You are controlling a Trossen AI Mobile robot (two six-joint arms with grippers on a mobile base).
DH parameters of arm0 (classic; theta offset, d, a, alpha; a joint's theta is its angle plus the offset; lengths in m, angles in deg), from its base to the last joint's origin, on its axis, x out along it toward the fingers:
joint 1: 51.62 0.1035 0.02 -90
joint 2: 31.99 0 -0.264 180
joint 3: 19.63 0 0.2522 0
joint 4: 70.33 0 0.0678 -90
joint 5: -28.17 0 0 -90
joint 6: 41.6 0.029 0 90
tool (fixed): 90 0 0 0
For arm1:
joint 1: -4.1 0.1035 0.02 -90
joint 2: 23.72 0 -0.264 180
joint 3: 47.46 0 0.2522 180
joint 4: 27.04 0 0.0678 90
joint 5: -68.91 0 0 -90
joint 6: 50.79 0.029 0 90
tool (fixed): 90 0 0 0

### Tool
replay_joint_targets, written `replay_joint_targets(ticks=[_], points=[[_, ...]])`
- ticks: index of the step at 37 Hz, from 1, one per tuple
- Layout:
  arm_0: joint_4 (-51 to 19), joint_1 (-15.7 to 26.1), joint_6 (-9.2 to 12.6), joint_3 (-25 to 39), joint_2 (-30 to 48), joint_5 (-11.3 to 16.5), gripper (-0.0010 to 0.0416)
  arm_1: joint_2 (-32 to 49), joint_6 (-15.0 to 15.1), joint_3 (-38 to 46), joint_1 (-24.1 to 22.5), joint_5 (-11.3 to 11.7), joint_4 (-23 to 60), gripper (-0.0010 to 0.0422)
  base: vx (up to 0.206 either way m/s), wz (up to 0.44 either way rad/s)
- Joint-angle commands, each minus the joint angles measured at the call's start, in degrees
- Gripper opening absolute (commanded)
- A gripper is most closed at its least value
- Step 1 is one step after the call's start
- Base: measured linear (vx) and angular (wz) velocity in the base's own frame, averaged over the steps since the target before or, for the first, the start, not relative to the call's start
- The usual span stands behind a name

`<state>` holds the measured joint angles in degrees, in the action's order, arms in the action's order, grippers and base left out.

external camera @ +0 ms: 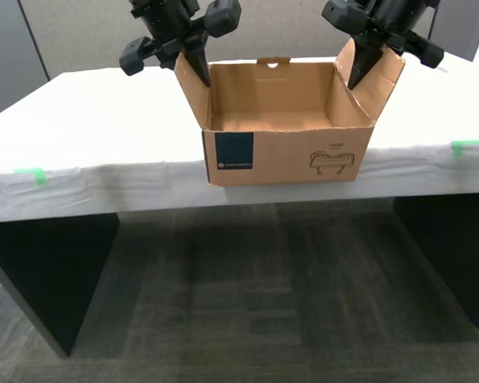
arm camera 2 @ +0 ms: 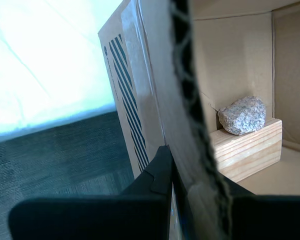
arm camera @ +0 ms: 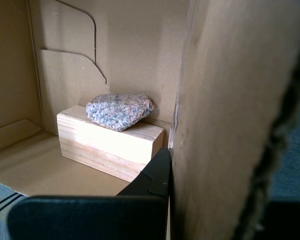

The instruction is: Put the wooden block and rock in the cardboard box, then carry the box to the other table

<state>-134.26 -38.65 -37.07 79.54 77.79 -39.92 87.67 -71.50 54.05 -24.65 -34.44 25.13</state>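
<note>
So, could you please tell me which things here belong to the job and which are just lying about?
Job: cardboard box; wooden block; rock; white-sheeted table; my first gripper; my second gripper.
Lying about: green tape marks; carpet.

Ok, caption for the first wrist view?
Rock resting on the wooden block inside the cardboard box, my first gripper clamping a side flap.

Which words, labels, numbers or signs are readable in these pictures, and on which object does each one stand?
No text can be read with certainty.
Dark blue label on the cardboard box front: a small white line of print, too small to read.
Above the line drawing on the same front: one short word, too blurred to read.
Dark diagonal stripes on the box's outer side: a mark only, no letters.
Green tape on the table: blank.
</note>
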Motion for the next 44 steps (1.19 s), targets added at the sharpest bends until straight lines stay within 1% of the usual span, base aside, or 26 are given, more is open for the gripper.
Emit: replay_joint_targets(ticks=[1, 3, 6, 8, 13, 18, 22, 32, 44], points=[[-0.11, 0.81, -0.02, 0.11, -0.02, 0.5, -0.0001, -0.85, -0.02, -1.25, -0.79, -0.5, -0.37, -0.0001, 0.128, -0.009], [-0.2, 1.27, -0.04, 0.13, -0.02, 0.52, -0.0001, -1.62, -0.13, -2.6, -1.2, 0.24, -0.46, -0.0001, 0.134, -0.008], [-0.31, 1.84, -0.04, 0.09, -0.02, 0.5, -0.0001, -3.32, -0.37, -5.51, -1.79, 3.02, -1.18, -0.0001, 0.143, -0.005], [-0.46, 2.12, -0.04, 0.09, -0.02, 0.5, -0.0001, -4.72, -1.09, -7.58, -1.79, 3.76, -1.9, -0.0001, 0.15, -0.01], [-0.46, 2.51, -0.02, 0.09, -0.02, 0.52, -0.0001, -8.24, -3.04, -11.56, -1.29, 3.69, -5.01, -0.0001, 0.156, -0.011], [-0.44, 2.58, 0.15, 0.04, -0.02, 0.52, -0.0001, -8.98, -4.07, -11.76, -0.9, 3.61, -4.22, -0.0001, 0.159, -0.013], [-0.39, 3.17, 0.46, 0.13, -0.02, 0.52, -0.0001, -8.85, -4.04, -11.78, -0.83, 3.69, -4.28, -0.0001, 0.16, -0.007], [-0.28, 5.62, 0.46, 0.2, -0.02, 0.52, -0.0001, -8.87, -4.24, -11.78, -0.85, 3.82, -4.55, -0.0001, 0.162, -0.014], [0.13, 6.21, 0.42, 2.03, -0.02, 0.5, -0.0001, -8.9, -2.84, -11.8, -0.61, 3.89, -5.75, -0.0001, 0.158, -0.016]])
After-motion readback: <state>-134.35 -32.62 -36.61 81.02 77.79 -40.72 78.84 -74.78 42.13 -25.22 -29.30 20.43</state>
